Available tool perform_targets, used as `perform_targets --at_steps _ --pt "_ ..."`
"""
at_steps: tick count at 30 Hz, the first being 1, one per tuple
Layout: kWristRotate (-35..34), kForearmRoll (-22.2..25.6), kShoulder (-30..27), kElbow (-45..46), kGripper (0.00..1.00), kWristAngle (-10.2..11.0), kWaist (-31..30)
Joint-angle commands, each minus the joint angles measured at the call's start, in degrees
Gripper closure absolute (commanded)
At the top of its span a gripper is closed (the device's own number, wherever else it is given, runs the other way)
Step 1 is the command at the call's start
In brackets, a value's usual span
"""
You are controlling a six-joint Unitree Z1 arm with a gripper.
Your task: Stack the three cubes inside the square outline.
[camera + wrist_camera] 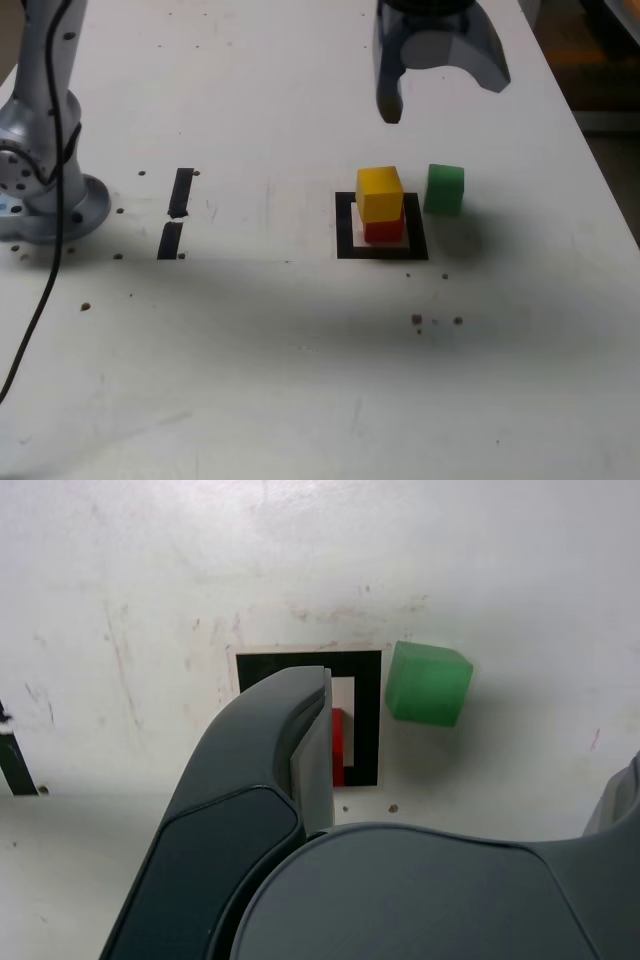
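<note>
In the exterior view the yellow cube (380, 193) sits on the red cube (383, 230), both inside the square outline (345, 225) of black tape. The green cube (444, 189) stands on the table just outside the outline, on the exterior view's right. My gripper (440, 95) hangs above and behind the stack, open, with nothing between its jaws. In the wrist view a dark finger (290, 740) covers much of the outline (368, 720). Only a sliver of the red cube (338, 745) shows there, and the green cube (428, 684) lies beside the outline. The yellow cube is hidden in that view.
The arm's silver base (45, 195) and a black cable (40, 300) occupy the exterior view's left. Two short black tape strips (180, 192) (170, 240) lie between base and outline. The white table's edge (600, 170) runs down the right, with dark floor beyond.
</note>
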Motion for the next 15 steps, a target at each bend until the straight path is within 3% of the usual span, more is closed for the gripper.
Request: perform_targets --at_steps 1,15 --pt "1.35 0.04 1.27 -0.87 0.00 -0.18 0.62" --pt "7.01 -0.67 6.74 -3.43 0.00 -2.60 3.68"
